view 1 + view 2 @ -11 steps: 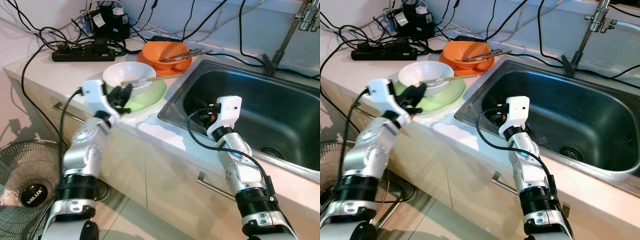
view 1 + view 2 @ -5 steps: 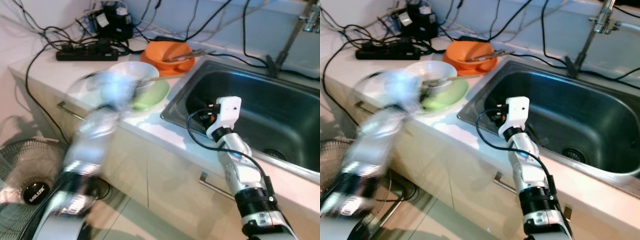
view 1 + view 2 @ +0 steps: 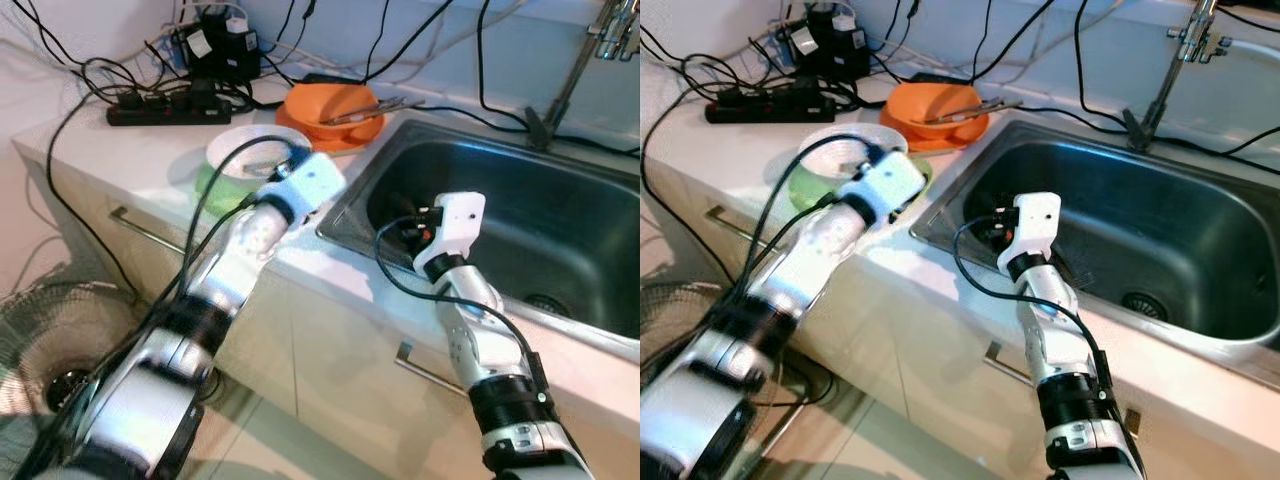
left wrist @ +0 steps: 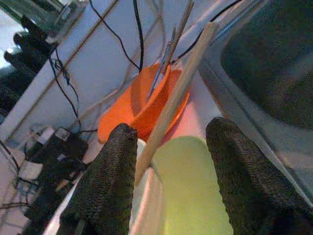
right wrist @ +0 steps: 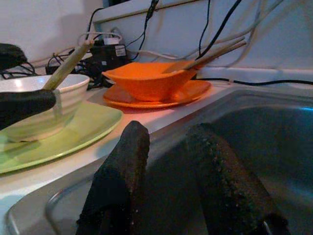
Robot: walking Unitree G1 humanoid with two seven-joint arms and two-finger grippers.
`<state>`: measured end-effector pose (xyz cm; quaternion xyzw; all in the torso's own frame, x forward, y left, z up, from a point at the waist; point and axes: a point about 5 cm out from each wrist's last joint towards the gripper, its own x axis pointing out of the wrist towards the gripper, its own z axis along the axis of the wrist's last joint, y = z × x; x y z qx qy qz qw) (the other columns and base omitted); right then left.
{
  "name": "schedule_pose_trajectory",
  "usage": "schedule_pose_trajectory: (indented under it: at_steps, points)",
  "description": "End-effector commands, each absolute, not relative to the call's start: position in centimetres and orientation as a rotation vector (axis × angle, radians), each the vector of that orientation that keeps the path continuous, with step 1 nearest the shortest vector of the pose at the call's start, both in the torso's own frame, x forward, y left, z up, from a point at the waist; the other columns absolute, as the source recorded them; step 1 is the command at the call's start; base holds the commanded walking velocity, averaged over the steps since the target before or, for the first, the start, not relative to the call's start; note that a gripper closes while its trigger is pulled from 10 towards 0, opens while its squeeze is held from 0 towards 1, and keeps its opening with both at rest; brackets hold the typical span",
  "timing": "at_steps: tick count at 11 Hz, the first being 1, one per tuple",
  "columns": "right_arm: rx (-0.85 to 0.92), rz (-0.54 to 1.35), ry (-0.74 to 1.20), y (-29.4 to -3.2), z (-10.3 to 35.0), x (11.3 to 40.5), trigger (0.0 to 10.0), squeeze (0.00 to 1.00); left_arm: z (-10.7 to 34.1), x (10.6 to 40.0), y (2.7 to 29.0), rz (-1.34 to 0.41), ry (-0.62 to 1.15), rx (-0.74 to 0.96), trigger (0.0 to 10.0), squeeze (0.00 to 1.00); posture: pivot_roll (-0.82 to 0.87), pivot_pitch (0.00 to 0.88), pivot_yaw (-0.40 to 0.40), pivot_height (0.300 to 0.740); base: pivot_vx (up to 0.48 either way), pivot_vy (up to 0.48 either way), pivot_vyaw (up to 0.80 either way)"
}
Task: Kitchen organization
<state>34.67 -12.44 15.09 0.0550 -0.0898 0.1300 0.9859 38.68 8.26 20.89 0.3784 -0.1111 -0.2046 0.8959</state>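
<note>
Spread apart, my left gripper [image 4: 168, 161] straddles the wooden chopstick [image 4: 177, 93] leaning from the white bowl [image 3: 240, 150] beside the sink [image 3: 520, 215], where my right gripper [image 5: 173, 171] hangs parted.

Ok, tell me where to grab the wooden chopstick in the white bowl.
Grip the wooden chopstick on its free shaft beyond the white bowl rim, coming from the cabinet side. It leans out toward the sink, and the left tool already straddles it with fingers open.

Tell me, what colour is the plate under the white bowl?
Light green. The plate shows best in the right wrist view, beneath the white bowl.
</note>
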Motion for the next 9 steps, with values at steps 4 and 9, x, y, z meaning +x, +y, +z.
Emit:
schedule_pose_trajectory:
  at_steps: [4, 9]
  points:
    - [0.113, 0.242, -0.193, -12.7, 15.1, 34.4, 10.0, 0.00, 21.7, 39.9, 7.3, -0.408, -0.263, 0.871, 10.0, 0.00, 0.13, 0.027, 0.052, 0.740, 0.000, 0.000, 0.00]
    - [0.121, 0.210, -0.182, -12.9, 14.4, 33.3, 10.0, 0.00, 22.7, 41.0, 6.8, -0.364, -0.253, 0.924, 10.0, 0.00, 0.09, 0.053, 0.083, 0.740, 0.000, 0.000, 0.00]
